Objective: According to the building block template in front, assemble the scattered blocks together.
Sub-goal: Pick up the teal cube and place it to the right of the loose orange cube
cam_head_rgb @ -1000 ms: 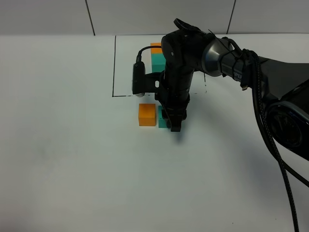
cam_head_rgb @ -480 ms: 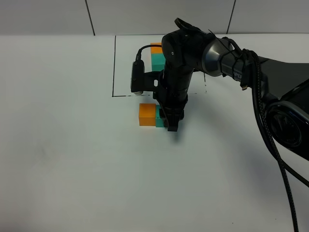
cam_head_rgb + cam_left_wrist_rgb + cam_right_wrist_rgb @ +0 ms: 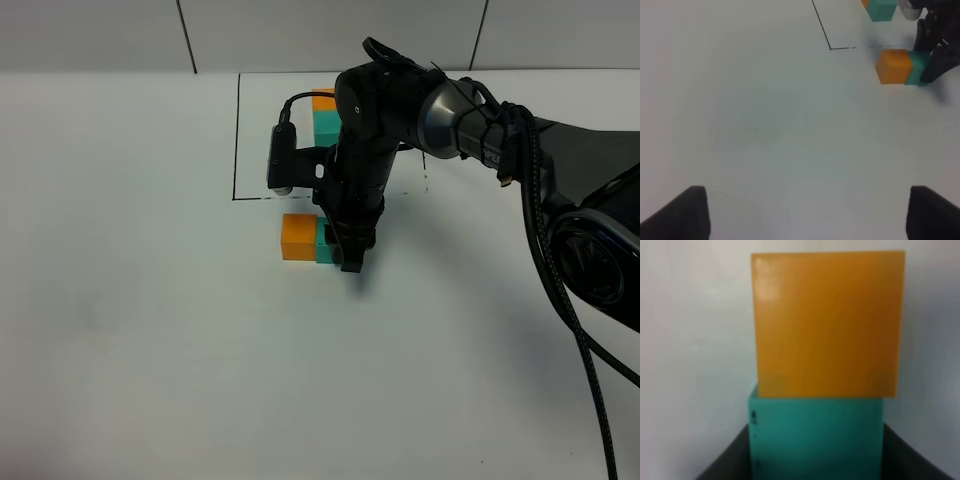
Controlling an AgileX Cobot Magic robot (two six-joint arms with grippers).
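Observation:
The orange cube (image 3: 297,237) and the teal-green cube (image 3: 325,249) sit side by side, touching, just in front of the black-lined rectangle (image 3: 238,140). My right gripper (image 3: 345,255) points down, shut on the teal-green cube (image 3: 817,437), with the orange cube (image 3: 827,322) pressed against it. Inside the rectangle stands the template pair (image 3: 323,112), partly hidden behind the right arm. My left gripper (image 3: 802,215) is open with nothing between its fingers (image 3: 690,212). It is far from the cubes (image 3: 894,66) and out of the exterior high view.
The right arm (image 3: 470,120) stretches across from the right, over the rectangle's front edge. White tabletop (image 3: 150,350) spreads to the left and front. A tiled wall (image 3: 100,35) closes the back.
My right gripper has slid the teal-green cube left until it met the orange cube, and both have shifted slightly left. The left gripper has not moved.

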